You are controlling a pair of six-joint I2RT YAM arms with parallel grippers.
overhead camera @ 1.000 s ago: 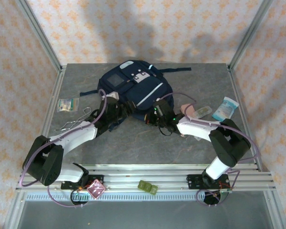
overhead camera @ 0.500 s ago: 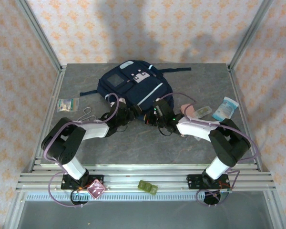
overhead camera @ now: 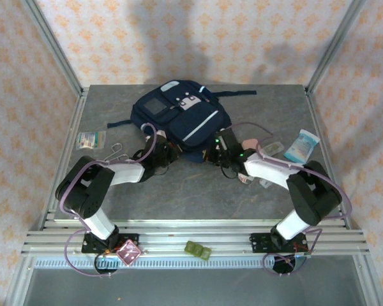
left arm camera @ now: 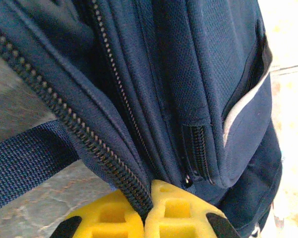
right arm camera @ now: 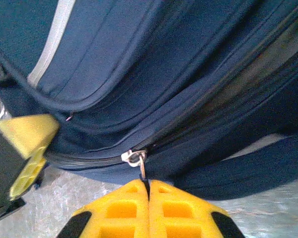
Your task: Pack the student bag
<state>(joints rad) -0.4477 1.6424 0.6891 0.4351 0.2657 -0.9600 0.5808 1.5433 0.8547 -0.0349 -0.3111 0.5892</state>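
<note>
Navy student bag [overhead camera: 179,115] lies flat at far-centre of grey table [overhead camera: 179,191], front pockets up, white diagonal stripe on its R half, dark straps trailing off to L & along the far side. Both arms reach in to its near edge.

L gripper [left arm camera: 144,203]: yellow pads fully together, pinching the bag's fabric edge. The zip teeth [left arm camera: 64,114] run along that edge & the fold goes right down btwn the pads. From above, L gripper [overhead camera: 170,152] sits at bag's near-L corner. Navy strap [left arm camera: 25,163] crosses lower L of the wrist view, over the table.

R gripper [right arm camera: 148,187]: pads closed w/ the thin metal zip pull [right arm camera: 141,168] clamped btwn them. The slider [right arm camera: 131,157] sits just above the tips on the zip line. From above, R gripper [overhead camera: 214,153] is at bag's near-R corner. The L arm's yellow finger [right arm camera: 25,136] shows close by at the L of the R wrist view.

Rest of table: green-label packet [overhead camera: 89,139] & wire clip [overhead camera: 115,152] to L of bag. Pink item [overhead camera: 251,146], clear packet [overhead camera: 273,148] & blue-white tissue pack [overhead camera: 301,145] lie to R. Green block [overhead camera: 198,250] lies on front rail.
</note>
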